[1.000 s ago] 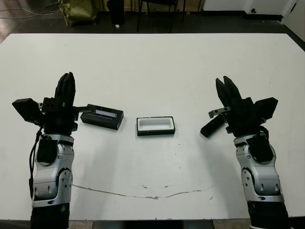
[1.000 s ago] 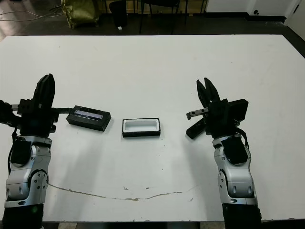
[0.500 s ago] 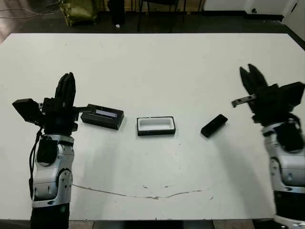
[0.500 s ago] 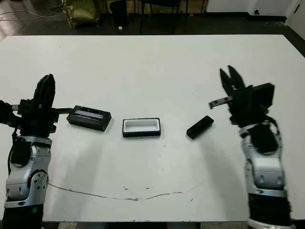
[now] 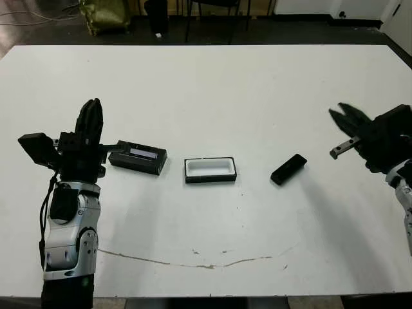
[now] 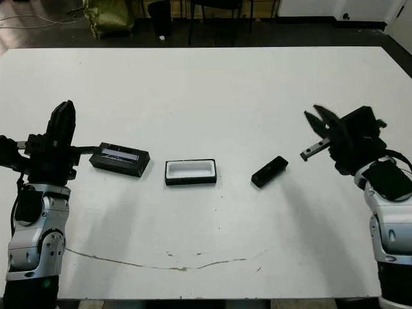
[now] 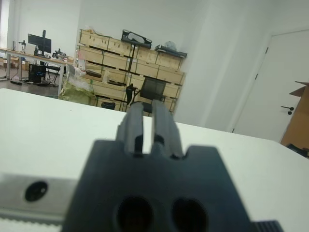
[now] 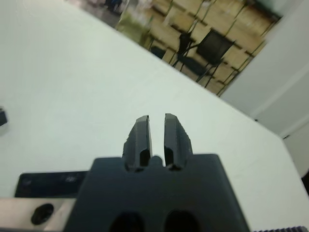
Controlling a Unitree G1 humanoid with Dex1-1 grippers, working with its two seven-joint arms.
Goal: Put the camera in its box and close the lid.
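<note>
Over at nine o'clock the left gripper (image 5: 90,119) points forward, roughly level, above the white table (image 5: 206,84), its two black fingers pressed close together with only a sliver of a gap, clenched on nothing; just beside it, toward the centre, the lid (image 5: 137,158) lies flat on the table with its pale strip facing up, its near end just by the gripper's body, whether touching I cannot tell; next along, dead centre, the box (image 5: 210,170) sits open, white lining showing, a small gap between it and the lid; on toward three o'clock the camera (image 5: 288,168) lies flat on the table, angled with its far end pointing to about two o'clock, apart from the box; far out at three o'clock the right gripper (image 5: 346,118) hangs at the table's edge, tilted toward the centre, fingers drawn nearly together with a narrow slit between them and empty, well apart from the camera.
</note>
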